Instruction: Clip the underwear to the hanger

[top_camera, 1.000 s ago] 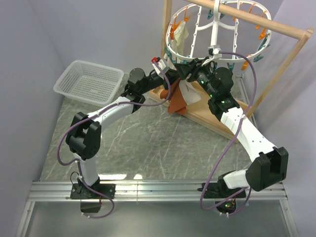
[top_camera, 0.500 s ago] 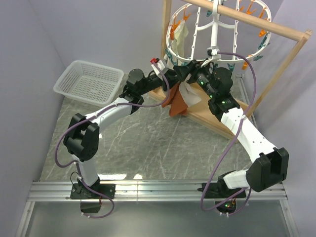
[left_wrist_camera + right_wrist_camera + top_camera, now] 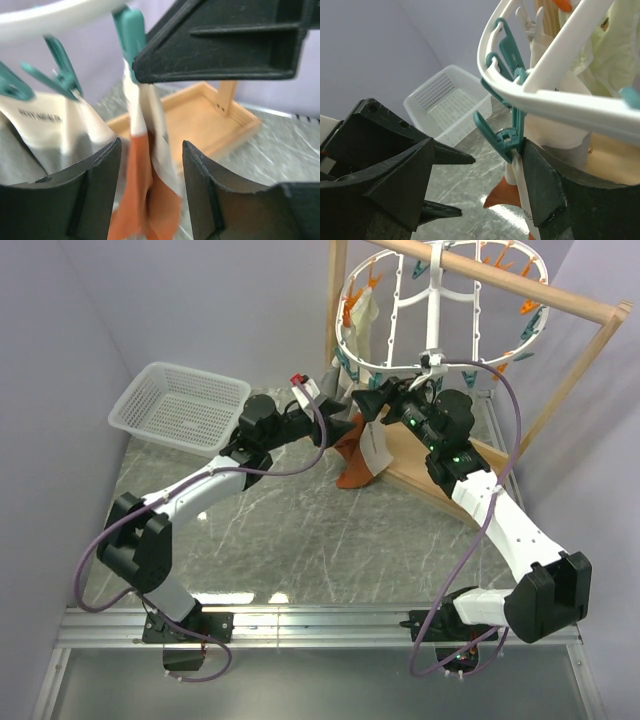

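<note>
We see lilac walls (image 3: 200,300) around a grey marbled table (image 3: 300,540), a white basket (image 3: 180,405) at ten o'clock, a wooden frame (image 3: 580,295) at two.

A short line of dark printed capitals is seen on the cream cloth (image 3: 65,134) hung by the teal plastic clothespins (image 3: 61,67) in the left wrist view; it is too blurred to be read. A small dark mark is made out on the cream waistband of the rust-orange fabric underwear (image 3: 141,200), likewise illegible. Nothing can be read in the other views.
</note>
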Robot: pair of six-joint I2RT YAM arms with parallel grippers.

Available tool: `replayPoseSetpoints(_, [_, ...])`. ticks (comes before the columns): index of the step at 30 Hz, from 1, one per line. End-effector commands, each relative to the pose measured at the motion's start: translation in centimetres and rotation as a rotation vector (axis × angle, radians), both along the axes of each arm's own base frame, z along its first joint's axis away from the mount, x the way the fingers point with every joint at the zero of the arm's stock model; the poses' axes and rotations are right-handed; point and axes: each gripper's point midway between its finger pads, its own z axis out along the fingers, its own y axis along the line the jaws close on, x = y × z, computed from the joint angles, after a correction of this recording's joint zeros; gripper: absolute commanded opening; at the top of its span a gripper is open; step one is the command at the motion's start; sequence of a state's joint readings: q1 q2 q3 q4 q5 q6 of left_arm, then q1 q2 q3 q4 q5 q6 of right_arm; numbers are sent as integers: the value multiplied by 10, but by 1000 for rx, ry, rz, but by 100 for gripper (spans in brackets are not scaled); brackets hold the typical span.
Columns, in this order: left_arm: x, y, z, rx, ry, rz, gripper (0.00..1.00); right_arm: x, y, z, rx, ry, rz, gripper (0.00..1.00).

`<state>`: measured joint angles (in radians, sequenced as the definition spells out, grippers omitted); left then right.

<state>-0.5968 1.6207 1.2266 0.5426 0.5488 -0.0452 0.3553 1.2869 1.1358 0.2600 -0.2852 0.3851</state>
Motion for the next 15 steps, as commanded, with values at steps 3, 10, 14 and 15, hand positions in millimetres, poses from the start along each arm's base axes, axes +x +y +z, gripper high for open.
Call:
replayPoseSetpoints(3, [-33, 18, 13, 13, -5, -34, 57, -24, 5, -9, 11, 31, 68, 77])
replayPoseSetpoints(10, [-62, 33, 16, 29, 36, -55, 58, -55, 20, -19, -25, 30, 169, 77])
replayPoseSetpoints(14, [-84, 39, 23, 46, 38, -94, 61, -82, 24, -34, -128, -29, 219, 76])
replayPoseSetpoints(15, [-87, 40, 24, 56, 25, -98, 64, -91, 19, -34, -137, -35, 222, 76])
